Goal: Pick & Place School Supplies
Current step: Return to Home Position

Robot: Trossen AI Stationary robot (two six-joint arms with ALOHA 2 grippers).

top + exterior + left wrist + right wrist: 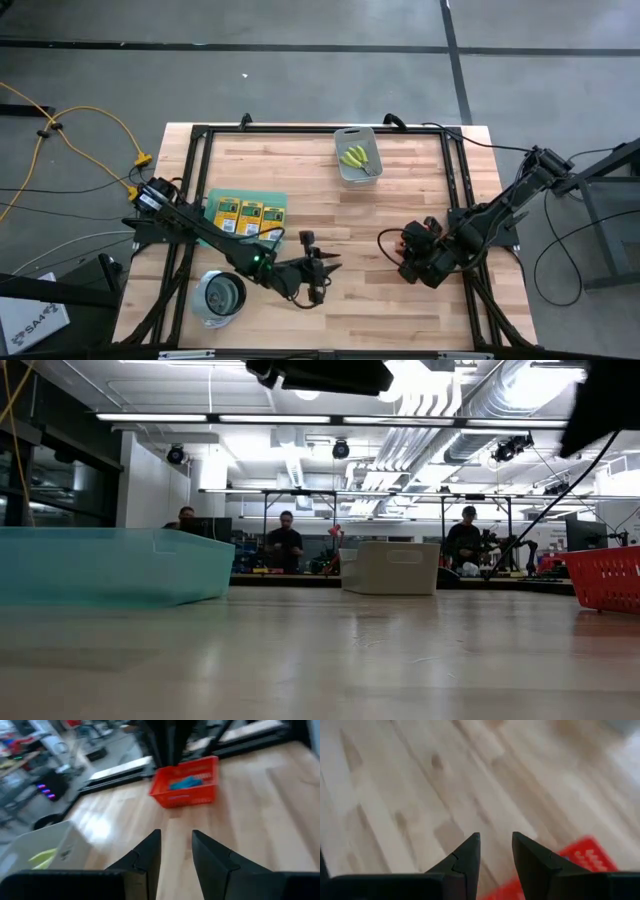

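Observation:
Three yellow-and-green crayon boxes (250, 212) lie flat in a row in the green bin (215, 197) at the table's left. The yellow-green-handled tools (355, 157) lie in the grey bin (344, 170) near the far edge. Light-blue blocks (187, 782) sit in the red tray (185, 797). My left gripper (322, 262) (176, 840) is open above bare wood near the table's middle, pointing toward the tray. My right gripper (388, 245) (496, 840) is open over bare wood, just left of the red tray (412, 240), which my right arm partly hides.
A round metal cup (220, 295) stands near the left near corner beside my left arm. Bare wood lies between the two grippers and up toward the grey bin. The low view shows the grey bin (390, 567), the red tray (610, 575) and people standing far behind the table.

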